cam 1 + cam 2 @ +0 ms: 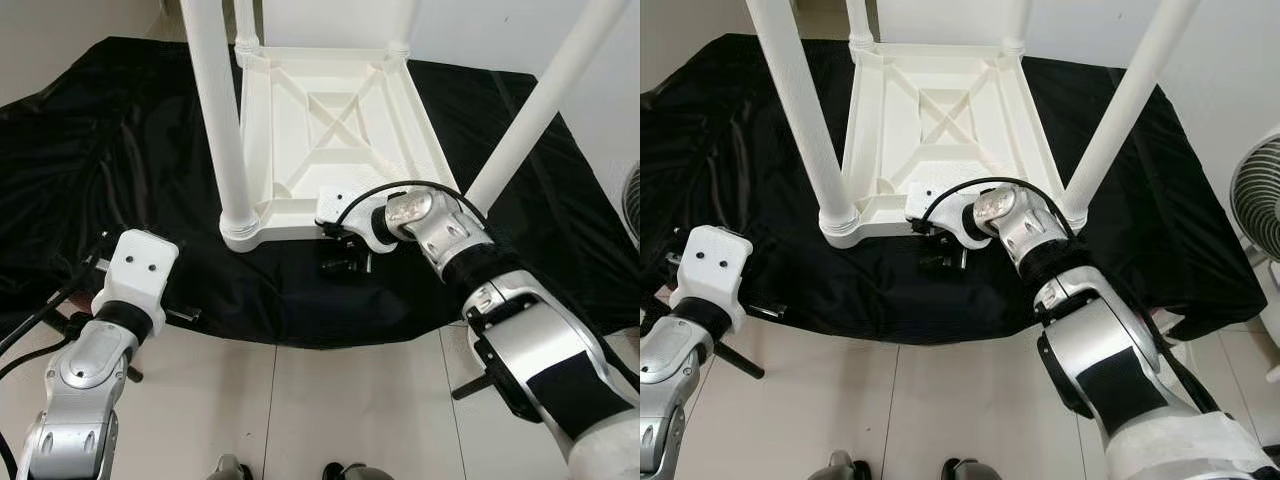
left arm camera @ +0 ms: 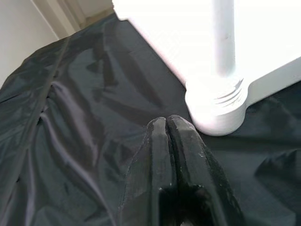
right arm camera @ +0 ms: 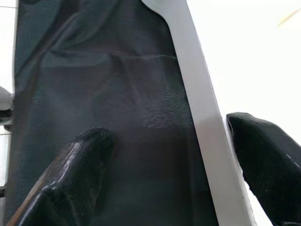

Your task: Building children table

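Note:
A white children's table (image 1: 330,130) lies upside down on a black cloth (image 1: 100,150), with its legs pointing up. The near-left leg (image 1: 215,110) stands in its corner socket (image 2: 218,106), and the near-right leg (image 1: 540,110) leans up to the right. My right gripper (image 3: 169,165) is open at the table's near edge (image 3: 202,117). One of its fingers (image 3: 75,174) is over the cloth and the other is on the table's side. My left gripper (image 2: 167,125) is shut and empty, low over the cloth just short of the near-left socket.
The cloth covers a work table under the children's table and ends above pale tiles (image 1: 330,410) near my feet. A white fan (image 1: 1255,200) stands at the right, off the cloth. Two far legs rise at the back by the wall.

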Robot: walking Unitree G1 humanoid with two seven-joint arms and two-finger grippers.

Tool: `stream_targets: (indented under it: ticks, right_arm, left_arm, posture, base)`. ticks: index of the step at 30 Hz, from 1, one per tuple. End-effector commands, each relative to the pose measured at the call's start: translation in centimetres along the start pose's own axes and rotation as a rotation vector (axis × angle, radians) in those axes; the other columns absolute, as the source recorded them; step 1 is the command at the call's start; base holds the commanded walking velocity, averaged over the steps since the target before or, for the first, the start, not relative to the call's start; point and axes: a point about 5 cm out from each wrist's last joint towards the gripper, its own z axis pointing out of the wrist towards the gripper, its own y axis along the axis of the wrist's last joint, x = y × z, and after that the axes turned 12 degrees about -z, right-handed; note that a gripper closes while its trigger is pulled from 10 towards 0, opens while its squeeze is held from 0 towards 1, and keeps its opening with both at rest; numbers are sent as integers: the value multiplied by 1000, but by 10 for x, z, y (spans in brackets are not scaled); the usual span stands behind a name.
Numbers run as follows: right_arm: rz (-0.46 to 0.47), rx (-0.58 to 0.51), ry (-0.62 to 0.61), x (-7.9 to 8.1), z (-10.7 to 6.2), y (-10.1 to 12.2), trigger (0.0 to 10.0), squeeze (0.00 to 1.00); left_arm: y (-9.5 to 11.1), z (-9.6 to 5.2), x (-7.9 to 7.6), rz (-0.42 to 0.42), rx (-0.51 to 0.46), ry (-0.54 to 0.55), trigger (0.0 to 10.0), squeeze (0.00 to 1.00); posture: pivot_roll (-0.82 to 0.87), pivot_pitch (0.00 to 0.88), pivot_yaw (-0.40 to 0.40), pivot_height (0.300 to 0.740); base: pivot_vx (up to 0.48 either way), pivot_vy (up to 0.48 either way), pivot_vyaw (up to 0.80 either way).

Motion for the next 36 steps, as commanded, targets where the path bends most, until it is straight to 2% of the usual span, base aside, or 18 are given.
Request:
stream_targets:
  ticks: [1, 3, 5, 10, 11, 20, 21, 23, 25, 29, 33, 34, 36]
  right_arm:
    - [31, 13, 151, 27, 15, -10, 10000, 0]
    - [29, 7, 165, 30, 16, -10, 10000, 0]
    - [27, -83, 188, 37, 16, 4, 10000, 0]
    - [33, -157, 177, 39, 16, 17, 10000, 0]
    - [82, -197, 165, 42, 16, 23, 10000, 0]
    - [103, -221, 185, 47, 16, 26, 10000, 0]
    - [51, -145, 144, 45, 18, 17, 10000, 0]
    - [51, -145, 144, 45, 18, 17, 10000, 0]
    - [-60, 0, 73, 38, 19, 5, 10000, 0]
    - [-63, 33, 62, 34, 19, 2, 10000, 0]
    - [138, -18, 74, 28, 14, 1, 10000, 0]
    - [138, -18, 74, 28, 14, 1, 10000, 0]
    - [209, -49, 63, 25, 13, 2, 10000, 0]
  left_arm:
    - [-2, 0, 1, -10, 4, 25, 10000, 0]
    - [-2, 0, 1, -10, 3, 25, 10000, 0]
    - [-2, 0, 0, -11, 3, 29, 10000, 0]
    - [-4, 1, -2, -13, 4, 28, 10000, 0]
    - [-5, 3, -3, -16, 4, 26, 10000, 0]
    - [-5, 4, -2, -16, 5, 26, 10000, 0]
    - [-5, 5, -1, -16, 4, 29, 10000, 0]
    - [-5, 5, -1, -16, 4, 29, 10000, 0]
    - [-6, 8, -1, -18, 0, 31, 10000, 0]
    - [-5, 9, -1, -21, -3, 33, 10000, 0]
    - [-6, 8, -2, -23, -5, 39, 10000, 0]
    - [-6, 8, -2, -23, -5, 39, 10000, 0]
    - [-5, 7, -2, -21, -7, 39, 10000, 0]
  posture:
    - [-13, 160, -18, 740]
    - [-13, 160, -18, 740]
    - [-5, 152, -21, 740]
    - [-5, 145, -18, 740]
    - [-7, 140, -16, 740]
    - [-7, 136, -12, 740]
    - [-10, 130, -13, 740]
    - [-10, 130, -13, 740]
    - [-17, 127, -14, 740]
    - [-16, 128, -20, 740]
    - [-12, 130, -24, 740]
    - [-12, 130, -24, 740]
    - [-10, 130, -23, 740]
  base:
    - [0, 0, 0]
    - [0, 0, 0]
    - [0, 0, 0]
    - [0, 0, 0]
    - [0, 0, 0]
    - [0, 0, 0]
    - [0, 0, 0]
    - [0, 0, 0]
    - [0, 0, 0]
    - [0, 0, 0]
    - [0, 0, 0]
    - [0, 0, 0]
    - [0, 0, 0]
